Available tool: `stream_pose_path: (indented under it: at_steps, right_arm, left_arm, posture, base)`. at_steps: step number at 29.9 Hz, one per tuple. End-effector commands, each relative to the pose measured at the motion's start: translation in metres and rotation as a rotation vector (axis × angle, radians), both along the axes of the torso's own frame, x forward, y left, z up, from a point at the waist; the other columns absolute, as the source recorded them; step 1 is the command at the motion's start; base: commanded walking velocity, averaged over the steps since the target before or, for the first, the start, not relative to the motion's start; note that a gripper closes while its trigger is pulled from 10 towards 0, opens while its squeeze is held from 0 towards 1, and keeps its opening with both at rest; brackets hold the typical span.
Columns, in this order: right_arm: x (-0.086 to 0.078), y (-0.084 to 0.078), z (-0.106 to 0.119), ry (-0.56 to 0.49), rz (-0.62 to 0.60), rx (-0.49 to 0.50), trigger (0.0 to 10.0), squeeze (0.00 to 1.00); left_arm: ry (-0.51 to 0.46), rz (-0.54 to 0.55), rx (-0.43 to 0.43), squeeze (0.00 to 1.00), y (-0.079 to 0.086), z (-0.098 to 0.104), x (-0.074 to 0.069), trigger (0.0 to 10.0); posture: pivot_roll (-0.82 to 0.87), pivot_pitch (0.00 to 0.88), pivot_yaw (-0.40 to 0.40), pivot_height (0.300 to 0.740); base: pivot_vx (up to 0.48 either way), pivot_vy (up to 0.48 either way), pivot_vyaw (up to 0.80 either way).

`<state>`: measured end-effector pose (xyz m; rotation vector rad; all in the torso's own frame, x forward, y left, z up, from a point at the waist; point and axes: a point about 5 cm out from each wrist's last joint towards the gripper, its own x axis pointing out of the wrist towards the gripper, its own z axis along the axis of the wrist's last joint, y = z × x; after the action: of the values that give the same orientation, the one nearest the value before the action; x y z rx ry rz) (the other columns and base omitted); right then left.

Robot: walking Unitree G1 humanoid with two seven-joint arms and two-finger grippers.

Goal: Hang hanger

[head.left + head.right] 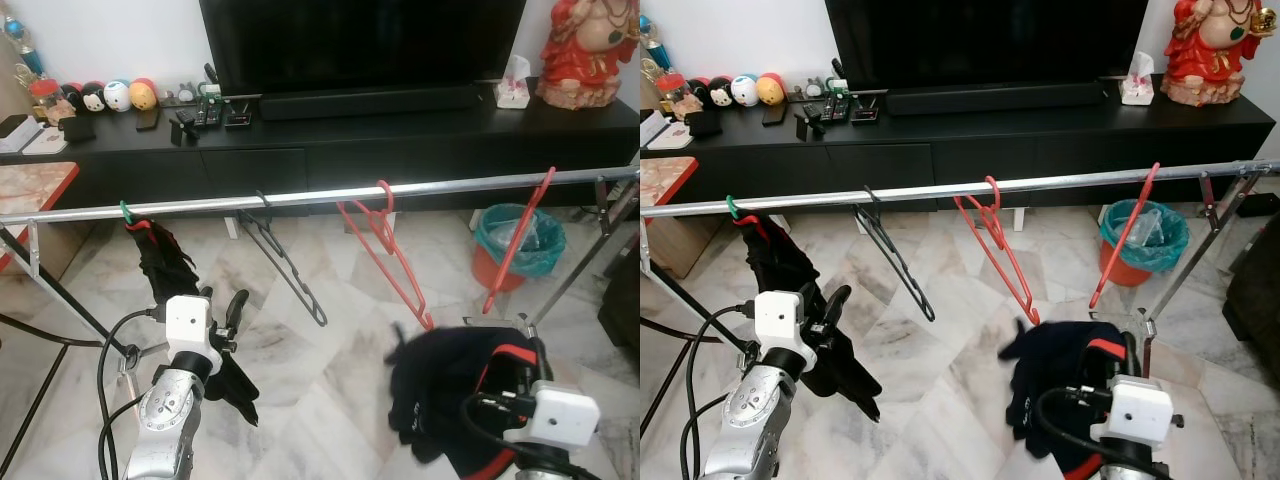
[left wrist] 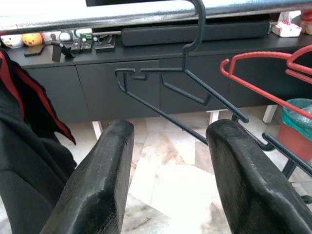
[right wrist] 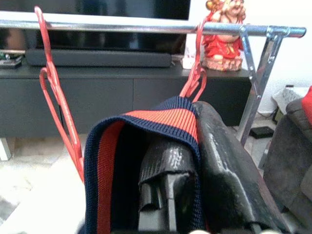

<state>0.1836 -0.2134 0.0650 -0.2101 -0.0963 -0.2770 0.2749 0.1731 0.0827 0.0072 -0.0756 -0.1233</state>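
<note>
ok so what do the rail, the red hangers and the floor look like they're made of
Rail: seemingly bare metal tube, silvery with bright glints. Red hangers: thin, evenly coloured, likely plastic, though coated wire can't be ruled out. Floor: glossy pale tiles with grey veining, marble or a marble-look tile.

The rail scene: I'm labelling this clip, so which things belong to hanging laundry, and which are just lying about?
Job:
metal rail
black hanger
red hangers
dark garment in right tool
hung garment
left tool, open

Lying about:
television
plush toys
red statue
bin
</note>
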Motion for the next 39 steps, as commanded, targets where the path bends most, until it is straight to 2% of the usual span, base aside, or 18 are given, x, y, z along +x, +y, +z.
stream_pose_path:
  at_steps: [1, 10, 33, 39]
  right_arm:
    - [0.005, -0.004, 0.013, -0.042, -0.019, -0.014, 10.0, 0.0]
    - [0.012, 0.004, 0.018, -0.031, -0.034, 0.006, 10.0, 0.0]
    - [0.016, 0.006, 0.022, -0.015, -0.024, -0.013, 10.0, 0.0]
    - [0.017, 0.007, 0.023, -0.015, -0.021, -0.017, 10.0, 0.0]
  left_arm:
    - [-0.026, 0.0, 0.007, 0.0, 0.0, 0.005, 0.003, 10.0]
    - [-0.035, 0.013, 0.004, 0.0, -0.001, 0.007, 0.006, 10.0]
    - [-0.044, 0.048, -0.01, 0.0, 0.003, 0.009, 0.005, 10.0]
    - [-0.045, 0.047, -0.012, 0.0, 0.003, 0.009, 0.005, 10.0]
  posture:
    - [-0.09, 0.0, 0.065, 0.74]
    - [-0.09, 0.0, 0.069, 0.74]
    - [-0.08, 0.0, 0.059, 0.74]
    - [-0.08, 0.0, 0.058, 0.74]
  base:
    - [0.0, 0.0, 0.0]
    - [0.0, 0.0, 0.0]
    - [0.0, 0.0, -0.77]
    - [0.0, 0.203, -0.8]
